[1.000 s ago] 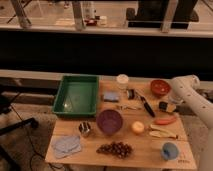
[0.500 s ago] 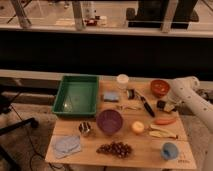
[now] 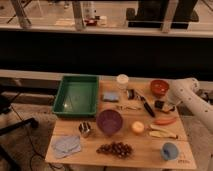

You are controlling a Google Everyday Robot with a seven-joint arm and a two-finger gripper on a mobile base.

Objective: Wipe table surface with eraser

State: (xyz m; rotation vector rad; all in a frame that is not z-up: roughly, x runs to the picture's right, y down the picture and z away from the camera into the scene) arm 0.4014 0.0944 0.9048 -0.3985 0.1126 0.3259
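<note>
One arm [image 3: 200, 107] in shot, white and thick, entering from the right edge of the view; its long link slants up and leftward from the lower right; it tops out in a rounded white joint [image 3: 181, 90], the highest part of the arm; from that bend the wrist [image 3: 171, 99] turns down and to the left; the dark gripper [image 3: 163, 105] sits at the very end, low at the right side of the counter [image 3: 125, 155], pointed downward.
</note>
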